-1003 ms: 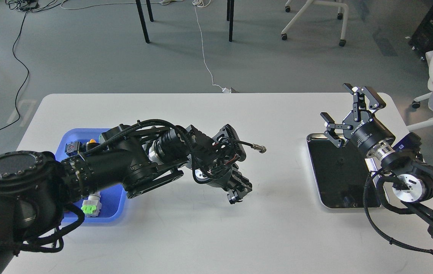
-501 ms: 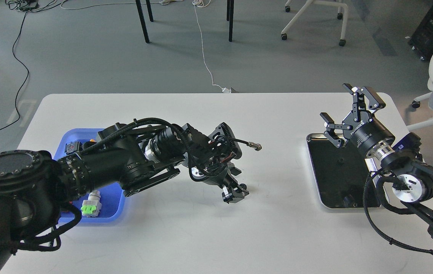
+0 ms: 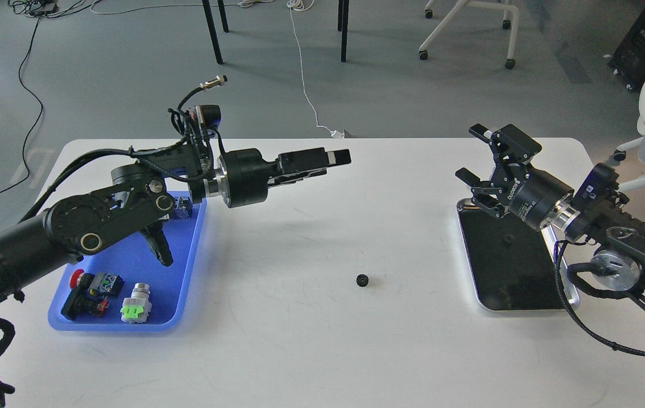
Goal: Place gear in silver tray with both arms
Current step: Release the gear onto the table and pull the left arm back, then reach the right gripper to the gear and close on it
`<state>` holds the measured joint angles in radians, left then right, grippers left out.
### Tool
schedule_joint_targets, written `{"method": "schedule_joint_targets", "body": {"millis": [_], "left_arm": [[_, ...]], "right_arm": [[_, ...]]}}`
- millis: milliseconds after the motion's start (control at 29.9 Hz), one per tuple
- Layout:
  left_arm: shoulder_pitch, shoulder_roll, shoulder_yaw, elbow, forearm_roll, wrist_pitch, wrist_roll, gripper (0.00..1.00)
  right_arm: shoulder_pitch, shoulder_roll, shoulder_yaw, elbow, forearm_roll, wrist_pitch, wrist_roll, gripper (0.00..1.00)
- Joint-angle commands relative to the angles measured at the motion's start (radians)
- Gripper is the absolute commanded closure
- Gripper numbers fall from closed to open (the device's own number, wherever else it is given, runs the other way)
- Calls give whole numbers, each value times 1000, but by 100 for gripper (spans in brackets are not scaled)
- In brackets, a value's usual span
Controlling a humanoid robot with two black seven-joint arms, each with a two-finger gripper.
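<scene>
A small black gear (image 3: 363, 279) lies alone on the white table, near the middle. The silver tray (image 3: 472, 283) sits at the right, its dark bottom bare apart from reflections. My left gripper (image 3: 346, 158) is raised above the table and points right. It is well up and to the left of the gear, and it is open and holds nothing. My right gripper (image 3: 468, 152) is open and empty. It hovers over the tray's far left corner, up and to the right of the gear.
A blue plastic tray (image 3: 192, 249) at the left holds several parts, among them a red push button (image 3: 76, 276) and a green and white switch (image 3: 135, 306). My left arm's elbow hangs over it. Chair legs and cables lie on the floor beyond the table's far edge.
My left gripper was low over the table's middle with the gear. It has let the gear go there, then risen and swung back up and left. My right gripper has shifted slightly left.
</scene>
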<state>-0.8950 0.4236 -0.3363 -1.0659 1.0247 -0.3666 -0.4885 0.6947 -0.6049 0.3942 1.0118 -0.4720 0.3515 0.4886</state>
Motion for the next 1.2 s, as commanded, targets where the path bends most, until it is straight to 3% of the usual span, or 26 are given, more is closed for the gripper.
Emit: {"method": "schedule_joint_targets", "body": {"millis": [0, 134, 234, 401, 501, 702, 1036, 1170], "left_arm": [[172, 61, -160, -63, -185, 38, 0, 2], [324, 61, -358, -81, -196, 41, 0, 2], [421, 55, -512, -98, -206, 41, 0, 2], [465, 53, -590, -98, -334, 43, 0, 2], [495, 49, -653, -98, -442, 41, 86, 2], [510, 44, -681, -100, -459, 43, 96, 2], [522, 44, -681, -121, -459, 43, 103, 2], [522, 43, -679, -121, -459, 43, 103, 2]], "right_arm": [[60, -7, -30, 48, -241, 3, 0, 2], [196, -6, -217, 53, -476, 1, 0, 2], [371, 7, -463, 53, -646, -3, 0, 2], [518, 86, -641, 68, -735, -17, 0, 2], [589, 161, -722, 67, -850, -66, 0, 2], [687, 332, -932, 31, -915, -152, 0, 3], [692, 488, -1032, -33, -918, -193, 0, 9], [692, 490, -1064, -44, -918, -193, 0, 23]]}}
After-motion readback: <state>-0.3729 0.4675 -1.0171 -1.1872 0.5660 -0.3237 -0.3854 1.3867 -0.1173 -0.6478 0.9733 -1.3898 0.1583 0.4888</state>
